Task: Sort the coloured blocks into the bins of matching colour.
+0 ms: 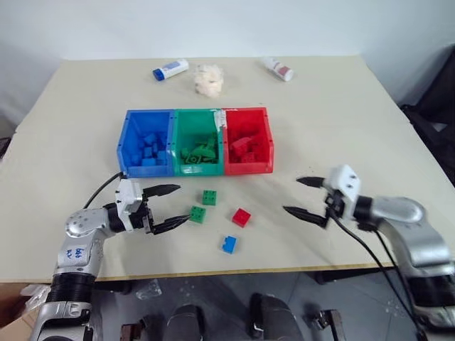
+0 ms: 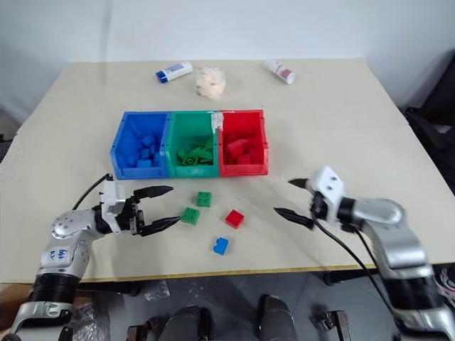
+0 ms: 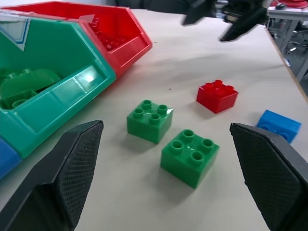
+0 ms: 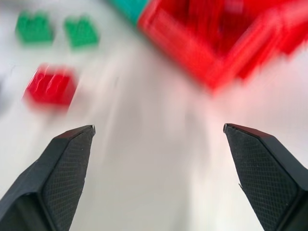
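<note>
Your left gripper (image 1: 165,208) gapes empty just left of the near green block (image 1: 197,214), lined up to take it, while your right gripper (image 1: 306,197) hangs wide and empty.

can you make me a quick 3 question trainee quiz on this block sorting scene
1. How many loose blocks lie on the table in front of the bins?
2. True or false: the left claw is shut on a green block.
3. Which loose block lies nearest the table's front edge? A red block B blue block C green block

Key
1. Four: two green, one red, one blue.
2. False: both claws stand open and empty; the left one points at the nearer green block, the right claw is off to the side.
3. B
</note>
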Motion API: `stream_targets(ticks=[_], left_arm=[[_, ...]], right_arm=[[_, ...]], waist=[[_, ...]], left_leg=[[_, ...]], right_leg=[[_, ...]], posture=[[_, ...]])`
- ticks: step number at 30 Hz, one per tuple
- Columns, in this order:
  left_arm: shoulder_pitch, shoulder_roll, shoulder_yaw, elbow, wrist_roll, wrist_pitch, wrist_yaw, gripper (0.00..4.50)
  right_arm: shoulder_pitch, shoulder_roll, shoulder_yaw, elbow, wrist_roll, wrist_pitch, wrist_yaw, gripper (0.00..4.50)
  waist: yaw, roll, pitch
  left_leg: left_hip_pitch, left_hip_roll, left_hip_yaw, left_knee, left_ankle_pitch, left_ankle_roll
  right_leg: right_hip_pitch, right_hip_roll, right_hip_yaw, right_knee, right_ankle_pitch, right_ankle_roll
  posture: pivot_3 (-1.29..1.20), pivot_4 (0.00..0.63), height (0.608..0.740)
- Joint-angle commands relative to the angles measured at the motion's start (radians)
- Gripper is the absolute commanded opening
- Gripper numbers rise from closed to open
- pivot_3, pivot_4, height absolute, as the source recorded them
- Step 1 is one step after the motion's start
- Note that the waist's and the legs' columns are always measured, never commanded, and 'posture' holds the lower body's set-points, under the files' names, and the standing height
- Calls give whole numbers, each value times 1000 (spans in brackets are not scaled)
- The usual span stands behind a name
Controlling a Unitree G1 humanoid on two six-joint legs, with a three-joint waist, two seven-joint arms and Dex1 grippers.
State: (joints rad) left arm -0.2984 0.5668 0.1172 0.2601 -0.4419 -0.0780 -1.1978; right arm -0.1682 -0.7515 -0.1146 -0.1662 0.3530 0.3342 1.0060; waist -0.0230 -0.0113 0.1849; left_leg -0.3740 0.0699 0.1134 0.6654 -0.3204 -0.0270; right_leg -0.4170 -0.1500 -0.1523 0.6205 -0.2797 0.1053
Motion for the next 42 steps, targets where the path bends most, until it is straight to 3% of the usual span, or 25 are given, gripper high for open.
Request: stream_targets(ticks=[1,5,10,19,31,41,42], left_arm=[[-2,2,5,6,-1,-18,-19,4500],[-7,0,1,23,0,-20,-34,4500],[-21,-5,-4,36,4,-25,-37,4500],[28,-18,-6,-41,-2,-19,-12,4500],[186,-3,46,-172,-19,-8,47,4500],[175,-15,30,-163,-15,-14,52,4500],[171,-15,29,-158,-14,-15,52,4500]], right_arm=[[53,-37,-81,-91,49,19,3,4481],[85,-49,-87,-134,62,54,-13,4481],[-9,-2,26,-140,47,105,-45,4481],[-285,206,315,57,-89,80,-82,4481],[-316,249,403,132,-125,67,-16,4481],[-312,264,433,159,-154,60,-9,4481],[-311,267,431,159,-155,59,-13,4310]], waist=[[-2,0,0],[-6,0,0],[-4,0,0],[-5,0,0],[-5,0,0],[-4,0,0],[-4,0,0]], left_leg=[[0,0,0,0,0,0],[4,0,3,1,0,0],[3,0,2,1,0,1],[3,0,3,1,0,1],[2,0,3,2,-1,2],[2,0,3,1,-1,2],[2,0,3,1,-1,2]], right_leg=[[0,0,0,0,0,0],[1,0,3,-1,0,0],[1,0,3,0,0,0],[1,0,3,1,0,0],[0,0,3,1,1,1],[0,0,3,1,1,1],[0,0,3,1,1,1]], posture=[[0,150,740],[0,150,740],[0,150,740],[0,150,740],[0,150,740],[0,150,740],[0,150,740]])
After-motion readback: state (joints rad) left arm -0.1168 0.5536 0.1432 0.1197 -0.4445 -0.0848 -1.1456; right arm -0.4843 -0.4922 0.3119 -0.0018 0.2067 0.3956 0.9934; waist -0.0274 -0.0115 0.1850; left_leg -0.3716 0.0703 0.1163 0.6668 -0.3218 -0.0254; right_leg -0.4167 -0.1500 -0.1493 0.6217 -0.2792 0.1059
